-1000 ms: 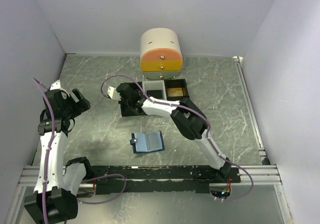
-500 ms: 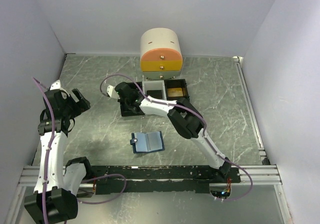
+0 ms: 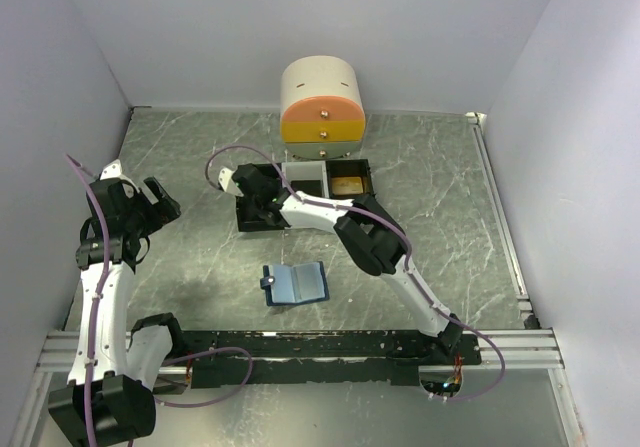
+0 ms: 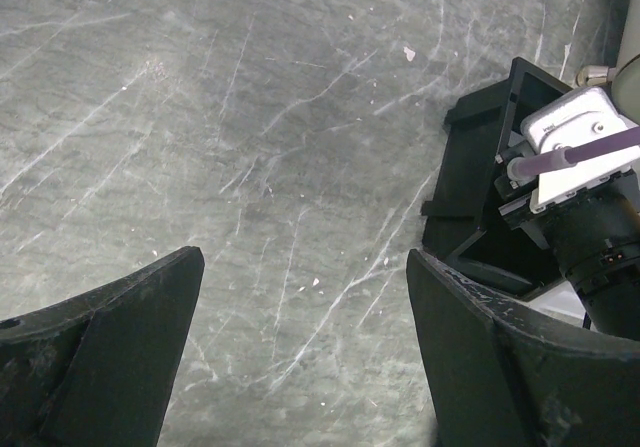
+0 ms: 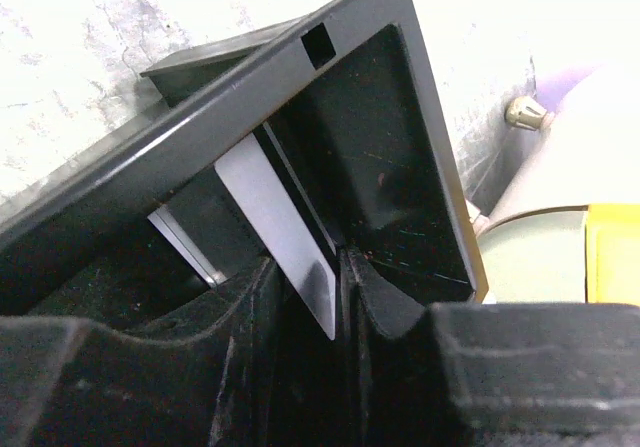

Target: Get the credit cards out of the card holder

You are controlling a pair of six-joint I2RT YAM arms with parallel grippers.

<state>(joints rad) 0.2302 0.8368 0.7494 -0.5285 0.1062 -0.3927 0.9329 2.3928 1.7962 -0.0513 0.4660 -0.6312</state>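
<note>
A grey-green marbled table (image 3: 450,217) sits between plain pale walls (image 3: 300,27); at the back stands a cream drawer unit (image 3: 322,107) with orange and yellow fronts; before it lies a black three-compartment tray (image 3: 252,223), a tan-gold card (image 3: 349,183) in its right section; the card holder (image 3: 296,283) lies open mid-table, well apart; the left gripper (image 4: 305,262) hangs spread wide over bare table; the right gripper (image 5: 310,267) reaches into the tray's left section, a pale card (image 5: 275,207) on edge between its narrowly parted fingers, pinched or loose I cannot tell.
</note>
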